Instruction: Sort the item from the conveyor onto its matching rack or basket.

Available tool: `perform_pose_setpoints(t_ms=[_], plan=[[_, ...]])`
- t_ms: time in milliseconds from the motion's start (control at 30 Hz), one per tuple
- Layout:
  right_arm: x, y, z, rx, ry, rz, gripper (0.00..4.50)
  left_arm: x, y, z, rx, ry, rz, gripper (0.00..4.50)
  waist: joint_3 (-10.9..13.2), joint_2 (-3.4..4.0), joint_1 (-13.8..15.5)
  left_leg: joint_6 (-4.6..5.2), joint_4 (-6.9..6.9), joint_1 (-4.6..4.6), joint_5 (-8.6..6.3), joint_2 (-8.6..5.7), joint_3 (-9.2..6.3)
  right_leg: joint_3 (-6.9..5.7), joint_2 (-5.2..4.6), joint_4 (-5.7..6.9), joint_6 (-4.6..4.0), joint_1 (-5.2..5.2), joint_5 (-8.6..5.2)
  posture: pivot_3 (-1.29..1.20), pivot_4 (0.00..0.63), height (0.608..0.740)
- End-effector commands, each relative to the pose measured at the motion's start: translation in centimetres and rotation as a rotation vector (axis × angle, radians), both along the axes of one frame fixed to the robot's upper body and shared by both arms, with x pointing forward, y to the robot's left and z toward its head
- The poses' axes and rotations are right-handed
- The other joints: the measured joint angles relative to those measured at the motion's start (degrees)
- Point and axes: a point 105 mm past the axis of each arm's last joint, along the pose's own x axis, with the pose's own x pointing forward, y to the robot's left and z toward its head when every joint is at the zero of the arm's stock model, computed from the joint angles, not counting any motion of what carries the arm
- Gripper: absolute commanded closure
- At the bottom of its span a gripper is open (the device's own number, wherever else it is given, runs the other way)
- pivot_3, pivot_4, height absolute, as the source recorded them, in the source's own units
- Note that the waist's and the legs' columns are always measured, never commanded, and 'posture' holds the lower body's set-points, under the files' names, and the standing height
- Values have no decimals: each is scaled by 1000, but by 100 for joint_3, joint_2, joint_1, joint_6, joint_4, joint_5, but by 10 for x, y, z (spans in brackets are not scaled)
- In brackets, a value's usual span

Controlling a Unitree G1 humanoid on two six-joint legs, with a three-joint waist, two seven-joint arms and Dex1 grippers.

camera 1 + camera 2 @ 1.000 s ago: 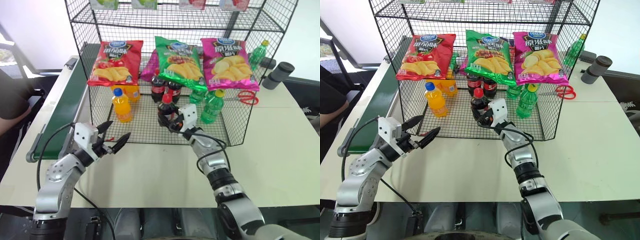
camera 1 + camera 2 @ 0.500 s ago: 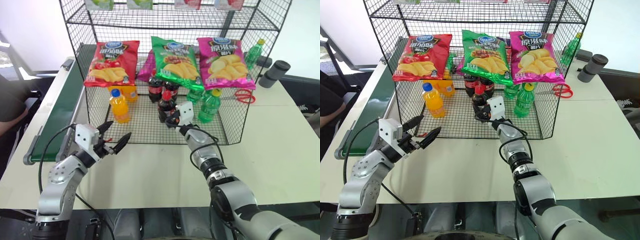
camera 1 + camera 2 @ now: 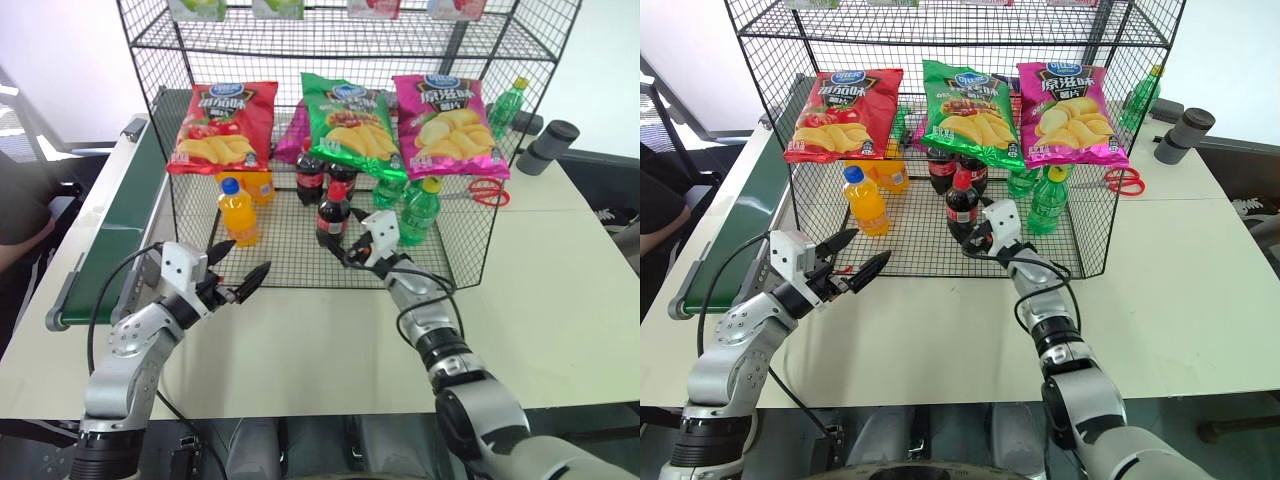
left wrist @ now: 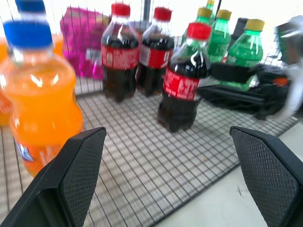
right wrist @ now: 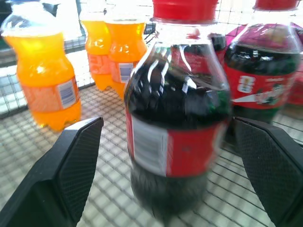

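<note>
Two hands are in view, both released. The right hand (image 3: 978,240) has its fingers spread on either side of the cola bottle (image 3: 962,207) without gripping it. The cola bottle stands upright on the grid floor of the black wire rack (image 3: 930,250), near the front edge. The left hand (image 3: 852,268) hangs over the table (image 3: 1160,290), just in front of the rack, fingers parted and holding nothing.

Rack contents, lower tier: two more cola bottles (image 3: 312,177) behind the first, an orange soda bottle (image 3: 238,211) with a blue cap to the left with further orange bottles behind it, and green bottles (image 3: 420,211) with yellow caps to the right. Three crisp bags, red (image 3: 221,127), green (image 3: 348,122) and pink (image 3: 449,124), hang above the bottles.

The green conveyor (image 3: 118,215) runs along the left side of the table, beside the rack
</note>
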Motion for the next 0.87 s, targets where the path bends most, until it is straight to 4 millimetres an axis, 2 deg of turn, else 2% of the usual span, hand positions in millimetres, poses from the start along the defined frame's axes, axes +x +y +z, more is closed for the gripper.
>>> perform_pose_setpoints(t_ms=[33,167,300,467,600,867], plan=[[-15,-33,18,-39,-52,11,13,0,2,17,-6,-54,5,0,1,1,27,0,0,0,0,0,-2,-1,0,0,0,0,0,0,150,740],[-37,-62,27,-83,-45,22,13,1,4,16,1,-51,11,0,1,2,14,1,-1,-1,0,0,-1,0,0,-7,0,3,0,0,150,740],[-74,-97,47,-121,-31,62,13,1,9,15,33,-41,3,0,1,8,22,1,-3,3,0,2,-1,1,5,-6,0,3,0,0,150,740],[-100,-124,60,-168,17,45,13,0,16,11,73,-14,-14,0,0,8,49,2,-3,7,-1,1,-1,1,4,-16,0,15,0,0,150,740],[-111,-133,64,-172,41,25,13,-1,20,7,101,-1,-29,0,0,8,58,2,-2,11,-1,1,-2,1,7,-16,-1,19,-1,0,150,740],[-113,-135,62,-160,60,7,13,-1,22,9,121,-22,-44,0,1,8,121,2,-2,10,-1,0,0,2,12,-20,-1,18,-1,0,150,740]])
